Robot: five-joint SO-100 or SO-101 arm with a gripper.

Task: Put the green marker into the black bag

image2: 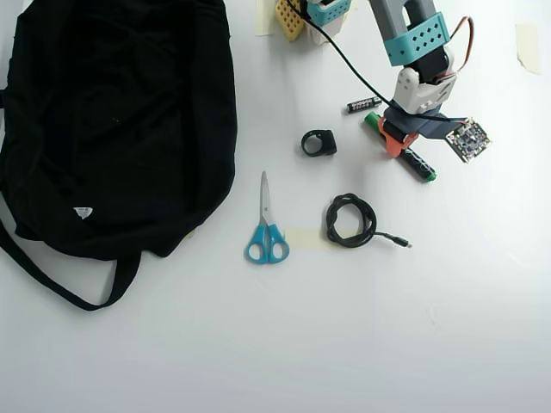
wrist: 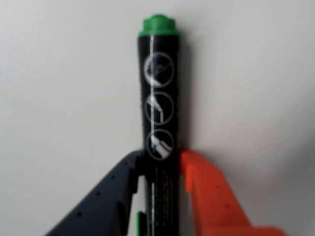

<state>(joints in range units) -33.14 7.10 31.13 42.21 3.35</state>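
The green marker fills the middle of the wrist view: a black barrel with white round symbols and a green end at the top. My gripper has its dark finger and orange finger pressed against the barrel's two sides. In the overhead view the marker lies slanted on the white table at the upper right, with my gripper closed over its middle. The black bag lies far to the left, with a white tag and a long strap.
In the overhead view, a small black AAA battery lies just left of my gripper. A small black ring-shaped object, blue-handled scissors and a coiled black cable lie between the gripper and the bag. The arm's base is at the top.
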